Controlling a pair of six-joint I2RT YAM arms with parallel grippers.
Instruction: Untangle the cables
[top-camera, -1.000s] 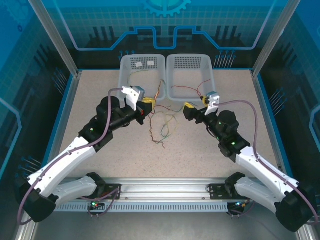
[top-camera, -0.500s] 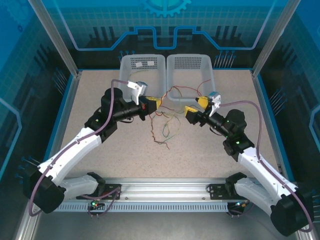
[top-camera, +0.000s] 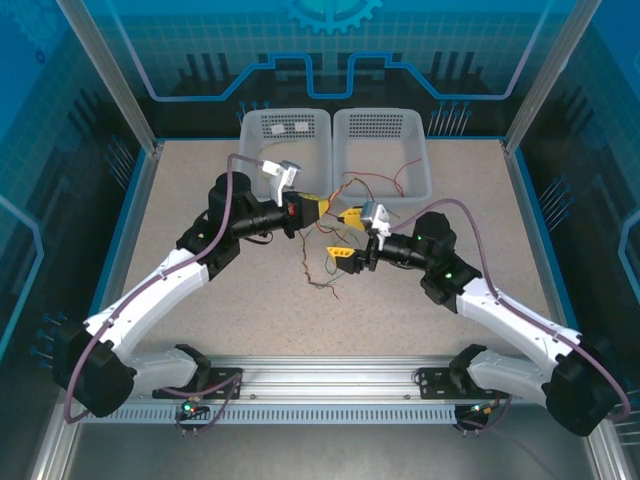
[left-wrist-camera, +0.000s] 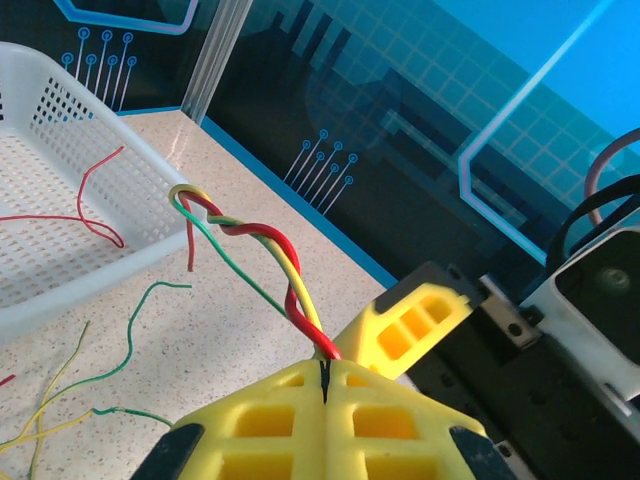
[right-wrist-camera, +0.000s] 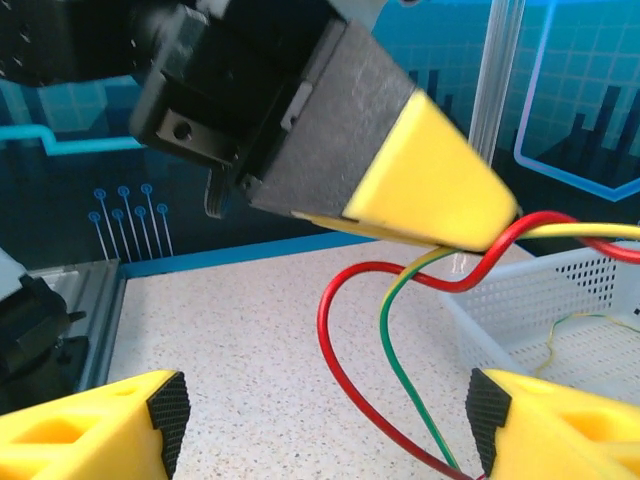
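Left gripper (left-wrist-camera: 325, 385) pinches the thin twisted red, green and yellow cables (left-wrist-camera: 268, 250) in tight jaws; right gripper (top-camera: 346, 237), jaws wide, straddles the strands dangling just below.

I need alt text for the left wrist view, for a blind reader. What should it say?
The yellow left gripper is shut on a twisted strand of red, yellow and green cables that runs up toward a white basket on the left. Loose green and yellowish ends trail over the speckled table.
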